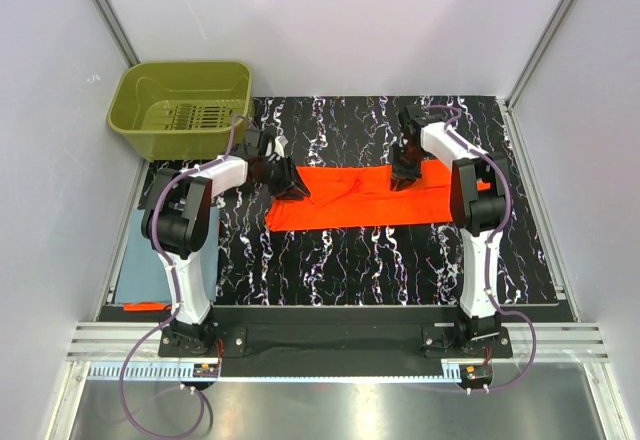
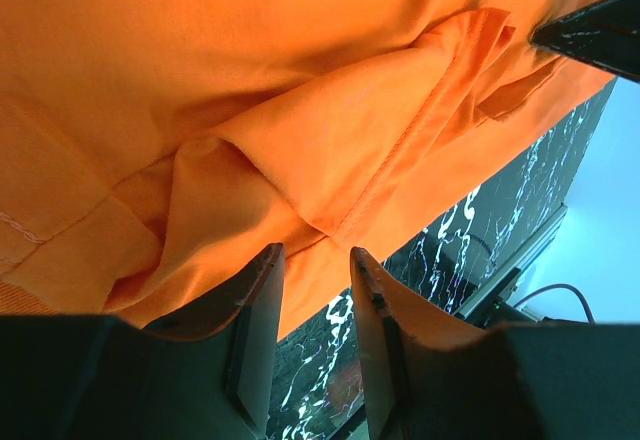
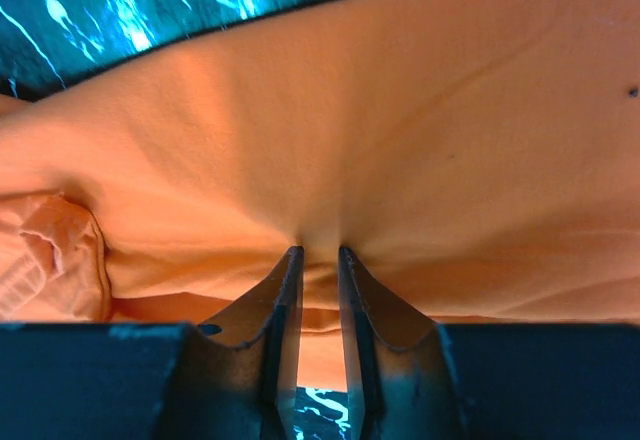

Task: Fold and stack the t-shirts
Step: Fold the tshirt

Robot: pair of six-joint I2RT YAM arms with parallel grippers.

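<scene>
The orange t-shirt (image 1: 370,198) lies as a long strip across the black marbled mat (image 1: 350,260). My left gripper (image 1: 292,188) is at its left end. In the left wrist view the jaws are partly open, and the shirt's edge lies just beyond the fingertips, not gripped. My right gripper (image 1: 403,180) is at the strip's far edge, right of middle. In the right wrist view it (image 3: 320,250) is slightly open and opening at a pinch of orange cloth (image 3: 400,140), with wrinkles pulling toward the tips. A blue-grey folded t-shirt (image 1: 145,260) lies off the mat at the left, partly behind my left arm.
An olive-green plastic basket (image 1: 180,65) stands at the back left, just beyond the mat's corner. White walls with metal posts close in both sides and the back. A black bar carrying both arm bases runs along the near edge.
</scene>
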